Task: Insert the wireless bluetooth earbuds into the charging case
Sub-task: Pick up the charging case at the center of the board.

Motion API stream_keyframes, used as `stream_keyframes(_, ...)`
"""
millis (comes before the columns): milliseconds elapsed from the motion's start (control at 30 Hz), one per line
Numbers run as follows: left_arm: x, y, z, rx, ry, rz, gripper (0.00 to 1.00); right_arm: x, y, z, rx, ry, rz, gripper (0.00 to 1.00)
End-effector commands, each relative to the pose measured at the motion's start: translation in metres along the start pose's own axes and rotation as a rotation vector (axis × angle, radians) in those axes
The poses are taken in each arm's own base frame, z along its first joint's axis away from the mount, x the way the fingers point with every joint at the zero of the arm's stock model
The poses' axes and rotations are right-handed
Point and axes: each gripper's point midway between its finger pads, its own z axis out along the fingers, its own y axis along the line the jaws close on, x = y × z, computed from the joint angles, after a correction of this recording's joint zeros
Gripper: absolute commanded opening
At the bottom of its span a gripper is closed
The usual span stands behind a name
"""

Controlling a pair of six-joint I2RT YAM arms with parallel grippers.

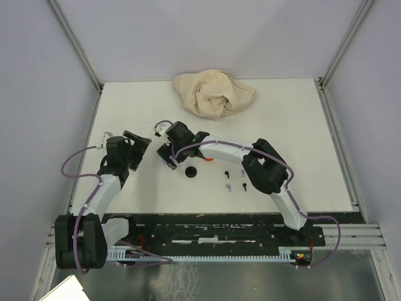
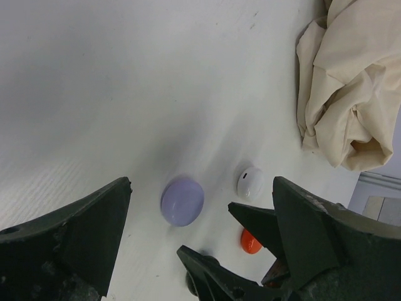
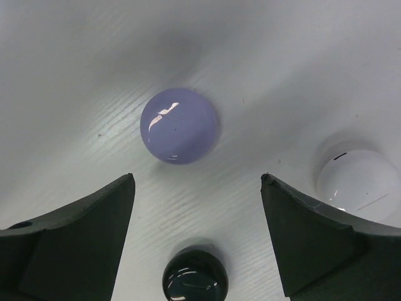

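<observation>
right arm elbow: hung low over the table's point(image 1: 301, 125) near edge, right of the middle, with the forearm reaching away to the far left.
earbuds point(image 1: 229, 175): a few tiny stemmed bits lay loose on the table just beside that elbow, on its left, none of them in a case. They were too small in the top view to tell which way the stems pointed, and neither wrist view caught them.
black case point(image 3: 195, 276): a round disc just left of the earbuds, a bit nearer the near edge than the right fingertips.
right gripper point(image 3: 197, 183): jaws stood wide apart, holding nothing, pointed at the lavender case point(image 3: 180, 125), which sat just past the fingertips without touching them.
left gripper point(image 2: 202, 185): jaws also spread and empty, looking in from the left edge side at the same lavender case.
white case point(image 3: 357, 182) and red case point(image 2: 250, 241): both sat off to the side of the lavender one and looked shut to me.
the bit that matters: both grippers were out by the cases, while the earbuds lay back toward the near edge and to the right. I'd say the right gripper was nearer to them, so that arm would have to pull back toward its own elbow.
cloth point(image 1: 213, 93): a crumpled beige heap at the far edge, well apart from everything.
</observation>
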Motion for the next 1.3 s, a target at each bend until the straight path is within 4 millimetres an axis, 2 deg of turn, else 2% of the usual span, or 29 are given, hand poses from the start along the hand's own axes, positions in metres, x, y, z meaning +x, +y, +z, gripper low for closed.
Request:
stream_keyframes(0, -0.001, -0.007, -0.004, 0.053, 0.008, -0.032, 0.99, -0.026, 0.002, 0.004, 0.023, -0.058, -0.032, 0.89)
stream_keyframes(333, -0.001, 0.001, -0.005, 0.05, 0.02, -0.054, 0.99, -0.026, 0.012, 0.022, 0.011, -0.044, -0.035, 0.86)
stream_keyframes(767, -0.003, 0.007, -0.008, 0.052, 0.021, -0.068, 0.99, -0.016, 0.018, 0.039, 0.022, -0.016, -0.036, 0.78)
stream_keyframes(967, -0.003, 0.009, -0.008, 0.051, 0.022, -0.073, 0.99, -0.013, 0.014, 0.039, 0.043, -0.007, -0.036, 0.67)
stream_keyframes(1133, -0.003, 0.009, -0.008, 0.057, 0.023, -0.073, 0.98, -0.013, 0.01, 0.036, 0.07, -0.015, -0.037, 0.49)
stream_keyframes(1200, -0.003, 0.006, -0.008, 0.067, 0.028, -0.072, 0.98, -0.018, 0.007, 0.03, 0.081, -0.043, -0.043, 0.41)
stream_keyframes(1267, -0.001, 0.001, -0.009, 0.094, 0.041, -0.065, 0.98, -0.032, 0.005, 0.019, 0.086, -0.116, -0.055, 0.36)
